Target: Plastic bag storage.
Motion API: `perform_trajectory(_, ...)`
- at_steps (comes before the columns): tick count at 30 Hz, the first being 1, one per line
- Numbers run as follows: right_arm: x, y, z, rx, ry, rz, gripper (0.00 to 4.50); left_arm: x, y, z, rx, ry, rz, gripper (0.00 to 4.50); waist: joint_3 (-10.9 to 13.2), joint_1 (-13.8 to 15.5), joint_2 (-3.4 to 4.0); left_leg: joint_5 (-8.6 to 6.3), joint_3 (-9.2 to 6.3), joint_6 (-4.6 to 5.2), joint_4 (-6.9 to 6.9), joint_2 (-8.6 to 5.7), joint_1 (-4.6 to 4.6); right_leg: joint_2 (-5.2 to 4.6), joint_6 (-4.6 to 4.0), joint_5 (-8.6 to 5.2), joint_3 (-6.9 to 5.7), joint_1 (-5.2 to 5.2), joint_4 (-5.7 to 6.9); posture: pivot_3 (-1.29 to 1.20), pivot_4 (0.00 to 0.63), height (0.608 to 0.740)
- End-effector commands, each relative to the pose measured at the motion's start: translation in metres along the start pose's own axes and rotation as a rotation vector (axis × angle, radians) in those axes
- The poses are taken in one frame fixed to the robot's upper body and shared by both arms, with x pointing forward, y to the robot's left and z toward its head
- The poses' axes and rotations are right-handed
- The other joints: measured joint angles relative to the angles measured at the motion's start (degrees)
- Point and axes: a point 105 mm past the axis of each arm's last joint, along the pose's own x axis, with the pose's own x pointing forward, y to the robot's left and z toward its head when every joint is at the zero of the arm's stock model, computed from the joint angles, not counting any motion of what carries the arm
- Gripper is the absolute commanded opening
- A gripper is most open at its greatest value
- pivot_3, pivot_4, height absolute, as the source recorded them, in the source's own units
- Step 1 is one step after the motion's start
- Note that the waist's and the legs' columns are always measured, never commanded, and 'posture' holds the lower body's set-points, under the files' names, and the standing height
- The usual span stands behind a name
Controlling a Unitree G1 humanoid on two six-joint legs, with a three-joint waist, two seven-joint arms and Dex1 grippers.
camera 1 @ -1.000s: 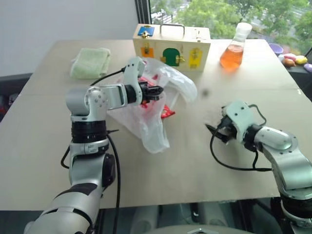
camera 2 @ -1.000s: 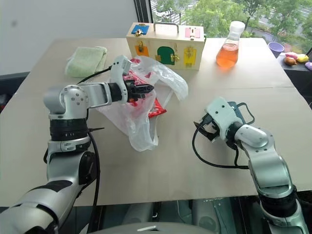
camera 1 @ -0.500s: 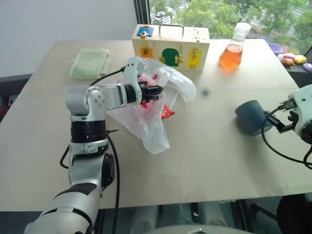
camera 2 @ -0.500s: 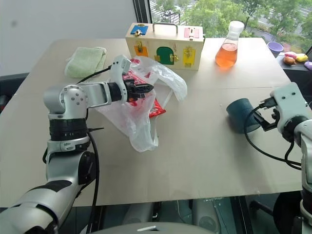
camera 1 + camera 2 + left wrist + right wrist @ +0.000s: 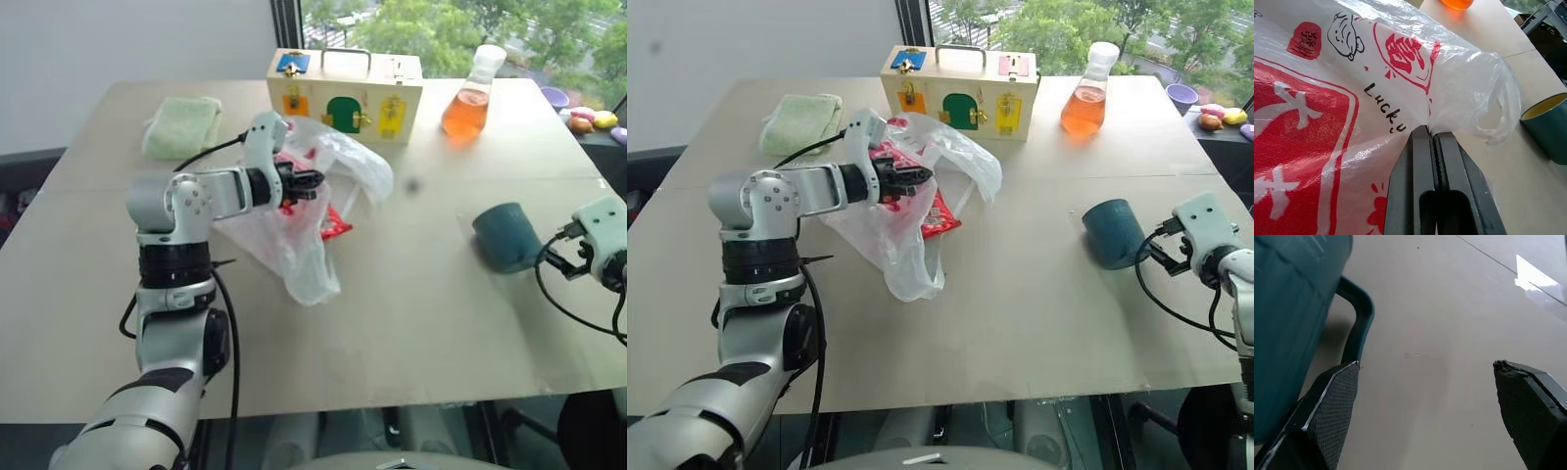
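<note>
The plastic bag point(image 5: 294, 230), crinkly translucent white film with red print, lies bunched in the middle of the table in front of the wooden box point(image 5: 345, 93). My left gripper point(image 5: 312, 182) is shut on a fold of its film and holds the upper part lifted; in the left wrist view the closed fingertips point(image 5: 1431, 134) pinch the film beside the red markings. My right gripper point(image 5: 1161, 253) stands open near the table's right edge, just to the right of a teal mug point(image 5: 505, 235), with nothing between its fingers point(image 5: 1332, 401).
The teal mug point(image 5: 1293, 308) lies on its side, handle toward my right gripper. A flask of orange liquid point(image 5: 470, 93) stands at the back right and a folded green towel point(image 5: 183, 125) at the back left. A red snack packet point(image 5: 939, 213) shows under the bag.
My right arm has swung out to the right toward the table's edge, uncovering the teal mug. The left gripper and the bag have stayed put.
</note>
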Motion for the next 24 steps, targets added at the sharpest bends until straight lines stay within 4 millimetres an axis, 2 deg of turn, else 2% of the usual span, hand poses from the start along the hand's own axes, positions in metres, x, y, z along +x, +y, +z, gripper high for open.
perform_trajectory(1, -0.001, 0.014, 0.013, 0.078, -0.025, 0.057, 4.42, -0.008, -0.003, 0.010, 0.027, -0.045, -0.003, 0.00, 0.0, 0.0, 0.00, 0.00, -0.01, 0.00, 0.00, 0.00, 0.00, 0.00, 0.00, 0.00, 0.00, 0.00, 0.00, 0.00, 0.150, 0.740)
perform_trajectory(5, 0.005, 0.030, 0.005, 0.131, 0.033, 0.094, 4.42, -0.007, -0.003, 0.011, 0.029, -0.045, -0.004, 0.00, 0.0, 0.1, 0.01, 0.00, -0.01, 0.00, 0.01, -0.01, -0.01, -0.01, 0.00, 0.00, 0.00, 0.00, 0.01, 0.00, 0.150, 0.740)
perform_trajectory(7, 0.011, 0.037, 0.001, 0.161, 0.053, 0.102, 3.91, -0.007, -0.003, 0.011, 0.030, -0.045, -0.005, 0.00, 0.0, 0.1, 0.00, 0.00, -0.01, 0.00, 0.01, -0.01, -0.01, -0.01, 0.00, 0.00, 0.00, 0.00, 0.00, 0.00, 0.150, 0.740)
perform_trajectory(8, 0.013, 0.040, -0.001, 0.174, 0.057, 0.104, 3.61, -0.007, -0.003, 0.011, 0.031, -0.046, -0.004, 0.00, 0.0, 0.0, 0.00, 0.00, -0.01, 0.00, 0.01, -0.01, -0.01, -0.01, 0.00, 0.00, -0.01, 0.00, 0.00, 0.00, 0.150, 0.740)
perform_trajectory(11, 0.016, 0.044, -0.001, 0.180, 0.058, 0.106, 2.25, -0.008, -0.003, 0.012, 0.033, -0.047, -0.002, 0.00, 0.0, 0.0, 0.00, 0.00, 0.00, 0.00, 0.02, 0.00, 0.01, 0.00, 0.00, 0.00, 0.00, 0.01, 0.02, 0.00, 0.150, 0.740)
perform_trajectory(12, 0.015, 0.044, 0.000, 0.179, 0.054, 0.105, 1.93, -0.008, -0.003, 0.011, 0.034, -0.047, -0.002, 0.00, 0.0, 0.0, 0.00, 0.00, -0.01, 0.00, 0.03, 0.00, 0.03, 0.00, 0.01, 0.00, 0.00, 0.03, 0.02, 0.00, 0.150, 0.740)
perform_trajectory(13, 0.014, 0.044, 0.001, 0.178, 0.050, 0.107, 1.27, -0.008, -0.003, 0.011, 0.034, -0.047, -0.002, 0.00, 0.0, 0.0, 0.00, -0.01, 0.00, 0.01, 0.06, 0.00, 0.03, 0.00, 0.01, 0.01, 0.00, 0.04, 0.03, 0.00, 0.150, 0.740)
perform_trajectory(15, 0.012, 0.044, 0.006, 0.179, 0.027, 0.116, 0.55, -0.008, -0.003, 0.011, 0.034, -0.047, -0.002, 0.00, 0.0, 0.1, 0.00, -0.05, -0.01, 0.10, 0.10, -0.01, 0.03, -0.01, 0.03, 0.02, 0.00, 0.05, 0.06, 0.00, 0.150, 0.740)
perform_trajectory(16, 0.011, 0.044, 0.009, 0.182, 0.015, 0.119, 0.01, -0.008, -0.003, 0.011, 0.035, -0.047, -0.003, 0.00, 0.0, 0.1, -0.01, -0.07, -0.01, 0.11, 0.11, -0.02, 0.03, -0.01, 0.03, 0.02, 0.00, 0.05, 0.07, 0.00, 0.150, 0.740)
perform_trajectory(21, 0.000, 0.039, 0.038, 0.257, -0.122, 0.135, 0.01, -0.008, -0.003, 0.013, 0.033, -0.056, -0.006, 0.00, -0.1, 0.2, -0.16, -0.09, -0.07, 0.16, 0.15, -0.02, 0.04, -0.02, 0.03, 0.02, -0.06, 0.14, 0.07, 0.00, 0.150, 0.740)
perform_trajectory(24, -0.007, 0.043, 0.051, 0.283, -0.178, 0.162, 0.01, -0.008, -0.005, 0.016, 0.027, -0.069, -0.019, 0.00, -0.1, 0.0, -0.16, -0.10, -0.06, 0.17, 0.16, -0.02, 0.05, -0.01, 0.03, 0.02, -0.04, 0.13, 0.08, 0.00, 0.150, 0.740)
